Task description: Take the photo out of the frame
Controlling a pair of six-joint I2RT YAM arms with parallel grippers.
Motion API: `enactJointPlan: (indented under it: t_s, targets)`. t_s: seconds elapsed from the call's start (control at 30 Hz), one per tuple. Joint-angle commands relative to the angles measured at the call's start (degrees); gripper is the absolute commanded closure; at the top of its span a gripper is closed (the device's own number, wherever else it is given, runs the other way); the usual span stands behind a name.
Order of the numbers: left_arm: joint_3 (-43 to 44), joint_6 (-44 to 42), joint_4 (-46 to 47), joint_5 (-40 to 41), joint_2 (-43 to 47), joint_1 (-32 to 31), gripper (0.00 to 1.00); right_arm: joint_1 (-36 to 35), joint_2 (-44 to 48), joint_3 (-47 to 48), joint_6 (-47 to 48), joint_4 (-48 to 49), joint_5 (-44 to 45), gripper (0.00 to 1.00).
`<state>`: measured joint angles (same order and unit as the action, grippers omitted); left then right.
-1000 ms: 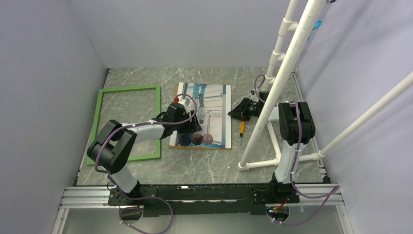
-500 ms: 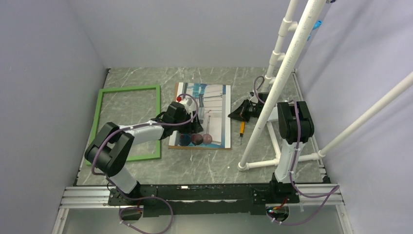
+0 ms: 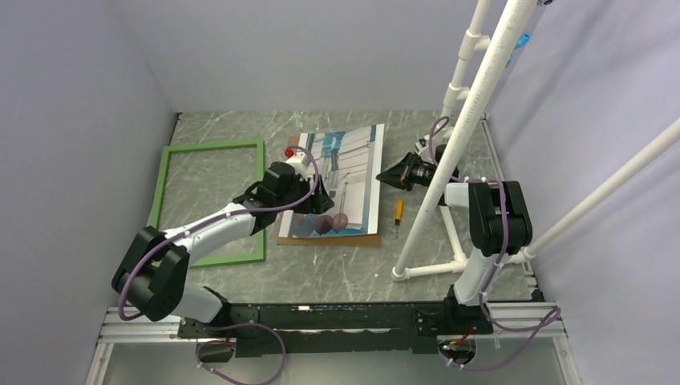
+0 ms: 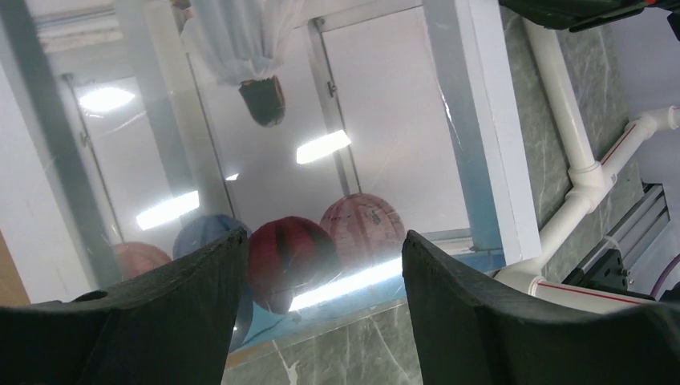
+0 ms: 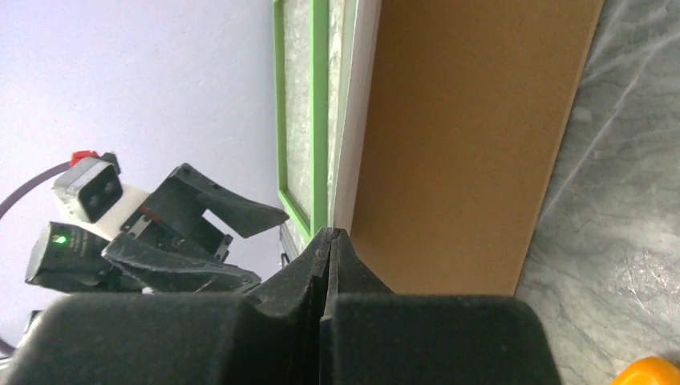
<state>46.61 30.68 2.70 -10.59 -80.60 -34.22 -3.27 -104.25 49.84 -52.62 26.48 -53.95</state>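
Table (image 3: 240, 128) is grey marble w/ a white pipe stand (image 3: 473, 96) on the right side, right arm working close beside it. The frame (image 3: 213, 146) lies flat on the left, green side up, nothing in it, close beside the backing board. The photo (image 3: 353, 160) is mid-table on the brown backing board (image 3: 337, 239). Its right edge is tipped up off the board and its left edge is down, so it's out of the frame but not clear of the board yet.

Right gripper (image 3: 383, 175) has its fingers pressed together on that raised right edge. The wrist view shows a very thin pinch, just the white margin. Left gripper (image 3: 313, 200) hovers over the near-left part of the print by the balloons, fingers wide apart, holding nothing. The tips don't touch the surface.

An orange screwdriver (image 3: 398, 210) lies just beside the board's right edge.

What could go wrong imo:
- The pinch is shallow and the print looks glossy, so a quick lift could let it slip out and flop back.
- If the left gripper presses down while the right one pulls, the sheet gets pinned and could crease.
- The board could drag along w/ the print.
- The right arm could clip the pipe stand or knock the screwdriver on the way out.
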Motion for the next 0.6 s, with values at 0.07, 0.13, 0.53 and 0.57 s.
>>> enactJointPlan:
  t_s: [0.07, 0.13, 0.53, 0.57]
  targets:
    - [1.0, 0.7, -1.2, -0.3, 0.9, 0.1, 0.27, 2.6, 0.6, -4.3, -12.1, 17.8, -5.6, 1.0]
    - [0.9, 0.9, -1.6, 0.3, 2.0, 0.2, 0.27, 3.0, 3.4, -3.4, -9.7, 13.1, -5.3, 1.0]
    - [1.6, 1.3, -0.3, -2.6, 2.6, 0.3, 0.26, 6.1, 12.8, 3.7, 10.1, -22.5, 2.6, 1.0]
    - [1.4, 1.6, 0.3, -3.0, 2.3, 0.3, 0.26, 6.2, 13.6, 4.3, 11.4, -24.6, 3.4, 1.0]
